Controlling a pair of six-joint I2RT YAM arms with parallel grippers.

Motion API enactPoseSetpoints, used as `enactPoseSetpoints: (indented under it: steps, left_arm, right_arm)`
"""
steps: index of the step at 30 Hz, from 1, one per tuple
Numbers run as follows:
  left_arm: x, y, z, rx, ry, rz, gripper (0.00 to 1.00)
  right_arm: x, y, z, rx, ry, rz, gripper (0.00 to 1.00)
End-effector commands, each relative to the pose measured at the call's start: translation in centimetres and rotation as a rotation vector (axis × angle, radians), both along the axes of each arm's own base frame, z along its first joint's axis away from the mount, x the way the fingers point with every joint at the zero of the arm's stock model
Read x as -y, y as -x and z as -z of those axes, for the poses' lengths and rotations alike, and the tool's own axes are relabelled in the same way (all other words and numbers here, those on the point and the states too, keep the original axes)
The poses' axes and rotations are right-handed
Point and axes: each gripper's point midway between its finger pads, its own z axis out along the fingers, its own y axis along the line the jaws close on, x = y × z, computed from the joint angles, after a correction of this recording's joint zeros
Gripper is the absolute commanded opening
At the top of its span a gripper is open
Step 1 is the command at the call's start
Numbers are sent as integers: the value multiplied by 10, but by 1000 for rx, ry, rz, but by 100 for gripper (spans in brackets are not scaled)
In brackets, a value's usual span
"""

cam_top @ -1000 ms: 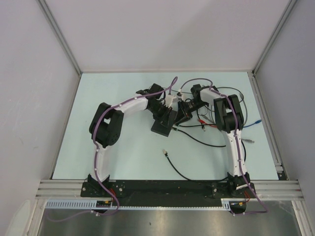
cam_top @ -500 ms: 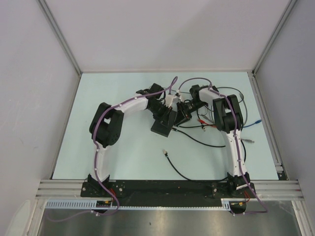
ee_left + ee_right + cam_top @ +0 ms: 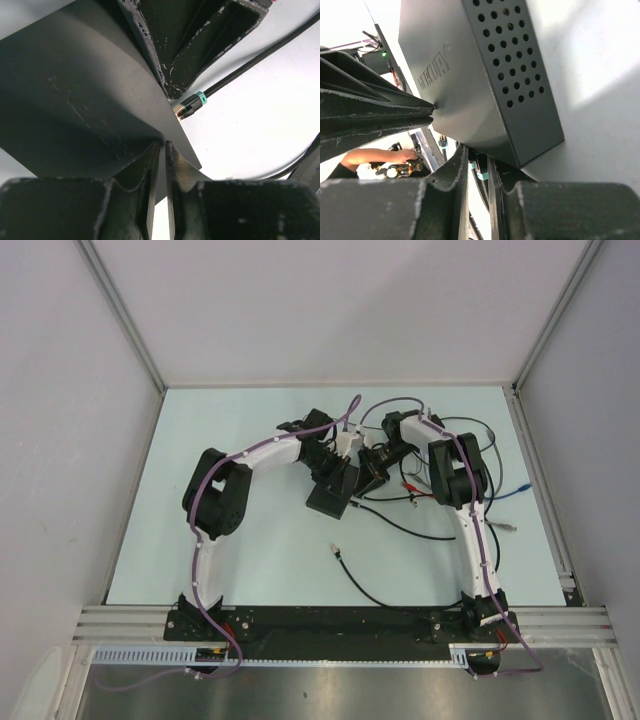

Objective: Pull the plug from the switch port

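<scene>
Robotics lab test cell: pale counter [image 3: 250, 550] was boxed in by plain grey panel walls [image 3: 330, 310] on aluminium framing [image 3: 125, 625]. Left arm [image 3: 215, 500] and right arm [image 3: 470, 520] were bolted to a black base plate [image 3: 340, 622]. Slotted cable duct [image 3: 300, 660], loose cables [image 3: 398, 521] lay about.

1. Table [image 3: 230, 420]: pale blue-green top, white walls [image 3: 330, 310] on three sides.
2. Loose black cable [image 3: 372, 600] curls over the near side, its metal-tipped end lying free.
3. Red-tipped leads [image 3: 412, 492] lie among the wires at right, with a blue lead [image 3: 515, 491] farther right.
</scene>
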Motion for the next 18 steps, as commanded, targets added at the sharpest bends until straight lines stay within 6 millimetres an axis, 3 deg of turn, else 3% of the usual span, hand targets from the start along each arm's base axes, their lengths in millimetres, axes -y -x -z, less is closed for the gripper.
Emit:
enactPoseSetpoints:
  steps: [1,5,7,13,14,16,18]
  left_arm:
    - [-33,2,53,-24,-185,-16,18]
    - [-34,3,54,-23,-192,-12,18]
    - [-34,2,53,-18,-193,-10,18]
    - [-35,3,57,-26,-199,-7,19]
    - [-35,3,57,-26,-201,-6,19]
    - [-36,3,59,-27,-205,-8,19]
    - [-36,3,59,-27,-205,-6,19]
  right_arm:
    - [51,57,86,-177,412,-132,0]
    - [69,93,82,-320,426,-234,0]
    - [70,91,78,-295,385,-255,0]
    - [58,42,56,-35,271,-245,0]
    - [55,22,62,64,285,-217,0]
    - [71,1,72,138,486,-171,0]
    - [75,-3,81,125,563,-201,0]
